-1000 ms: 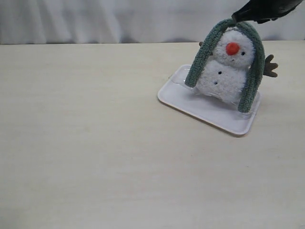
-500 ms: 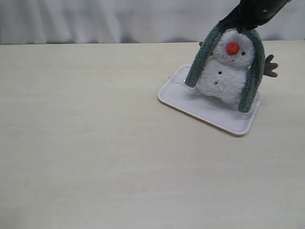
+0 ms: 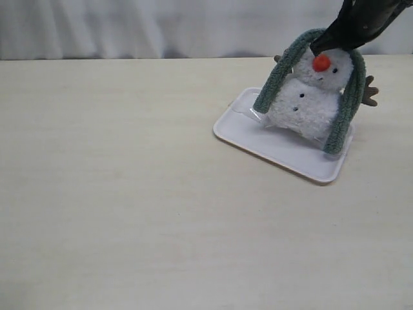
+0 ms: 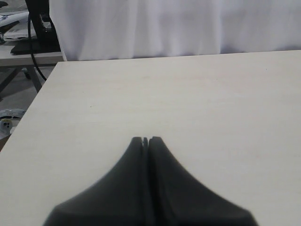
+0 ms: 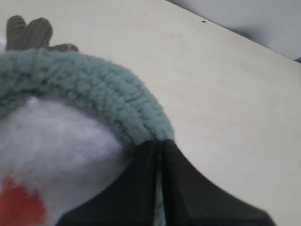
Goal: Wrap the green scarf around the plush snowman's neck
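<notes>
Little of the wrapping is done, as far as you can judge from here. The fuzzy grey-green knit scarf [image 3: 273, 90] lies as an arch over the crown of the small fluffy white plush snowman [image 3: 302, 108], not round its neck, and no turn or crossing has been made. The snowman sits on the far right part of the flat white rectangular tray [image 3: 255, 137], with its orange nose toward the tray's near side. It is tilted: its head leans off toward the tray's far right while its base rests on the tray. The scarf's long axis runs up from the tray on one side of the body, over the head and down the other side. Both ends point downward and reach about to the tray's surface, one by the tray's far left edge and the other at its right edge. Your right gripper [image 5: 158, 143] is above the tray at the top of that arch, its fingers clenched on the scarf just over the nose. Your left gripper [image 4: 146, 140] has its fingers pressed together on nothing, over the pale wooden table [image 4: 188, 94]. The tray does not show in its camera, so treat it as well apart from the tray. What is left, by my reading, is to bring the band down off the head to the neck, then carry the ends round and cross them.
</notes>
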